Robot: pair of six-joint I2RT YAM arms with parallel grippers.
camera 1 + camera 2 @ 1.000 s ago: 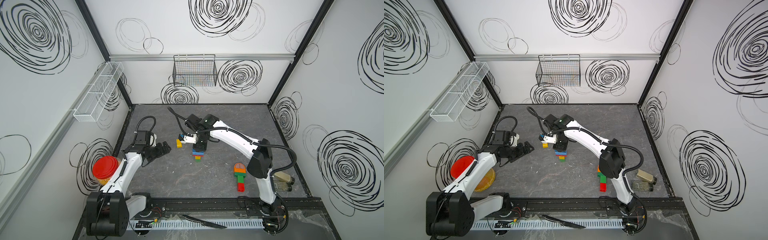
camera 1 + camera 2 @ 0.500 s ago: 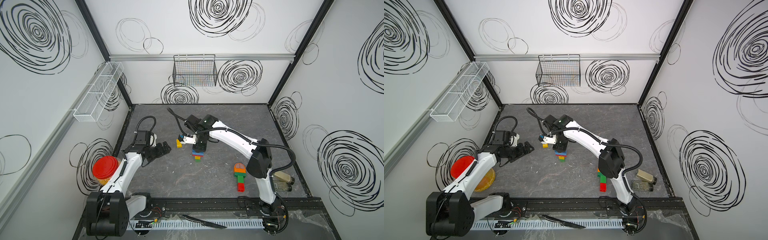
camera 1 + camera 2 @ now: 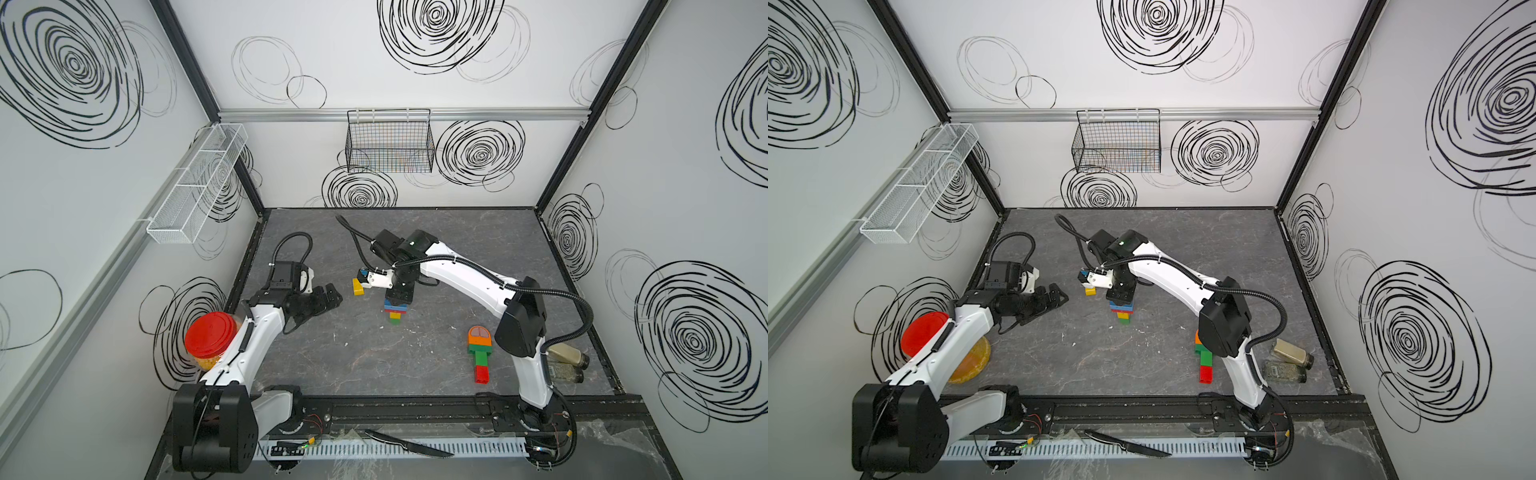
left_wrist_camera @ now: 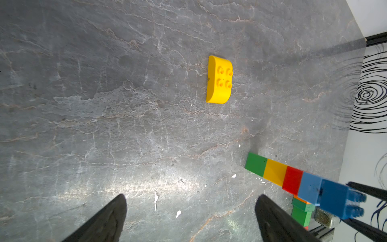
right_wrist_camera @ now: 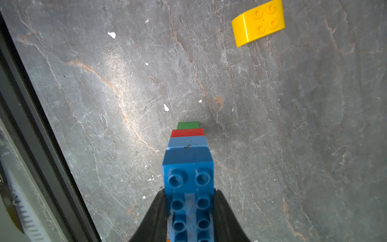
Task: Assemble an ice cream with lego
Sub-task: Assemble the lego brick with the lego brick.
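A lego stack [image 3: 395, 316] stands upright on the table in both top views: green at the bottom, then yellow, red, light blue, with an oblong blue brick [image 5: 188, 180] on top. My right gripper [image 5: 189, 193] is shut on that blue brick from above, as the left wrist view also shows [image 4: 333, 199]. A yellow dome-shaped piece [image 3: 358, 286] lies studs-up just left of the stack [image 4: 274, 171]. To the left of the yellow dome piece [image 4: 219, 79], my left gripper [image 3: 328, 296] hangs open over bare table, nothing between its fingers [image 4: 113, 218].
An assembled piece with an orange dome, green and red bricks [image 3: 480, 353] lies flat near the right arm's base. A red-lidded jar [image 3: 210, 338] stands at the left wall, two spice bottles [image 3: 567, 361] at the right. A knife [image 3: 407, 442] lies on the front rail.
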